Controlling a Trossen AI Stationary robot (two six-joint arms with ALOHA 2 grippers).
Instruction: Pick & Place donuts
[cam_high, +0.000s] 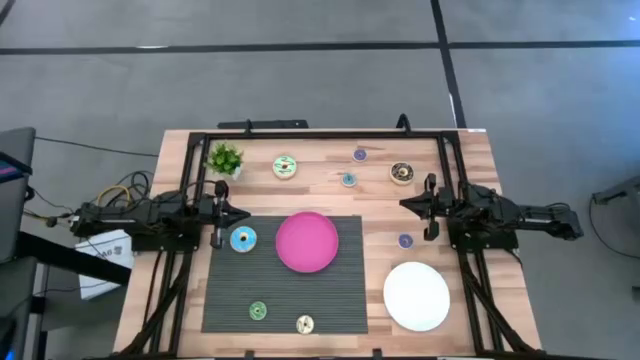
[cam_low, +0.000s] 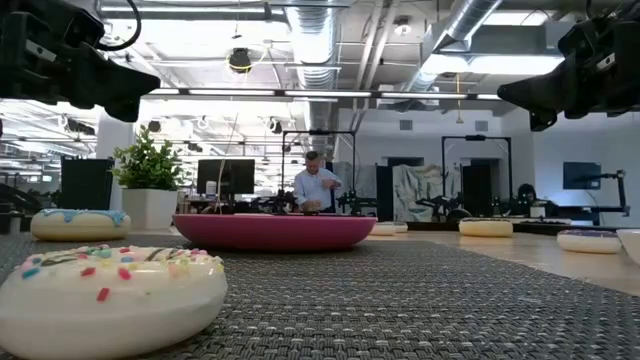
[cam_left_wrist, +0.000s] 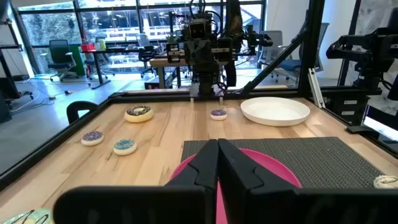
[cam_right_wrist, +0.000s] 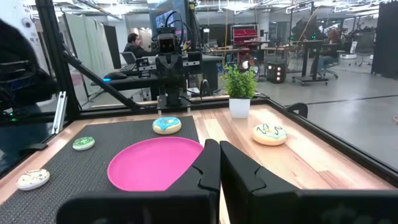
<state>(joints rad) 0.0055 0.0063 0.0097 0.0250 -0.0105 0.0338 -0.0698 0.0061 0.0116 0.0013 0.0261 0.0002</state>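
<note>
Seen from above, the blue-iced donut (cam_high: 243, 238) is placed on the grey mat just right of the empty, closed left end effector (cam_high: 232, 214), left of centre, while the closed right end effector (cam_high: 408, 204) is parked far off.

The left gripper (cam_left_wrist: 217, 163) has its dark fingers pressed together well short of the near rim of the pink plate (cam_left_wrist: 283, 173), which lies on the grey ribbed mat (cam_left_wrist: 323, 155). Beyond, on bare wood, sit a chocolate donut (cam_left_wrist: 138, 114), two small purple ones (cam_left_wrist: 92, 137) (cam_left_wrist: 218, 114) and a blue one (cam_left_wrist: 125, 146). The white plate (cam_left_wrist: 275, 111) lies far across (near the other arm (cam_left_wrist: 205, 46)).
</note>
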